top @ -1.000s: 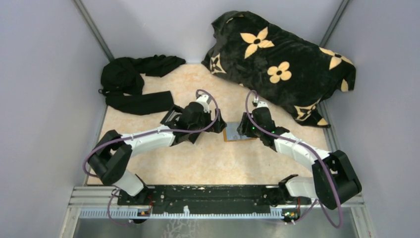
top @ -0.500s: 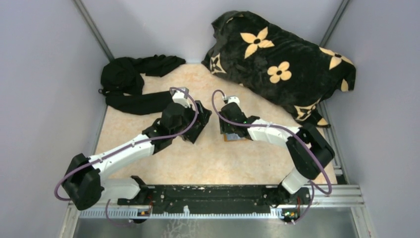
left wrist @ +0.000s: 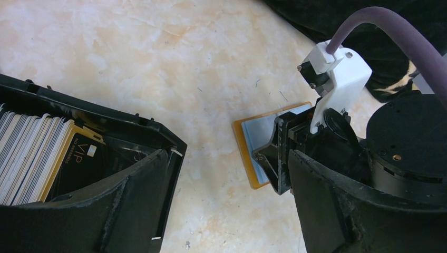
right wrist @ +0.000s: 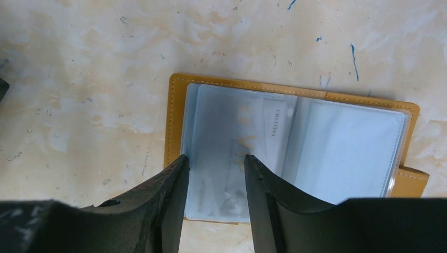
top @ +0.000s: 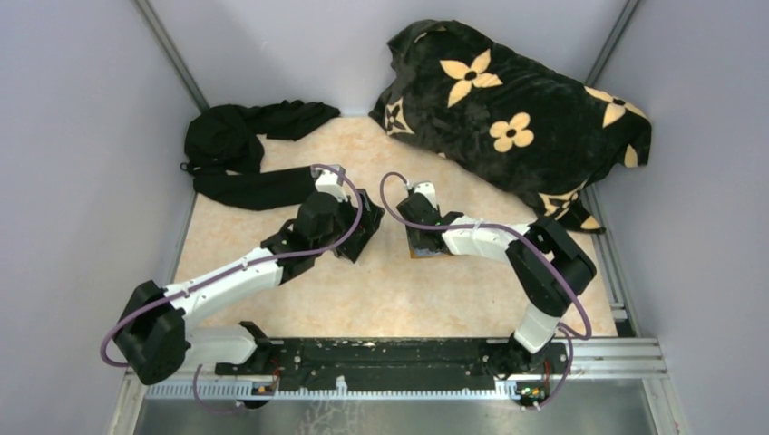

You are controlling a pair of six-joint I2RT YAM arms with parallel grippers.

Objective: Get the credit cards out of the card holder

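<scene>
Card holder (right wrist: pixel 175 116) lies opened flat on the table (right wrist: pixel 79 79), under the right gripper, with the credit cards (right wrist: pixel 232 137) inside its clear sleeves. Right gripper (right wrist: pixel 213 161): I read the jaws as slightly apart, tips over the left-hand sleeve, nothing pinched. Left gripper (left wrist: pixel 232 176): jaws spread wide above bare table beside the holder, with a black box (left wrist: pixel 105 113) of stacked cards at its left finger.

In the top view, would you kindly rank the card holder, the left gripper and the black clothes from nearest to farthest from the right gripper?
1. card holder: directly under the right gripper, between its fingertips.
2. left gripper: just to the left, a small gap away.
3. black clothes: far left, toward the back corner.
</scene>
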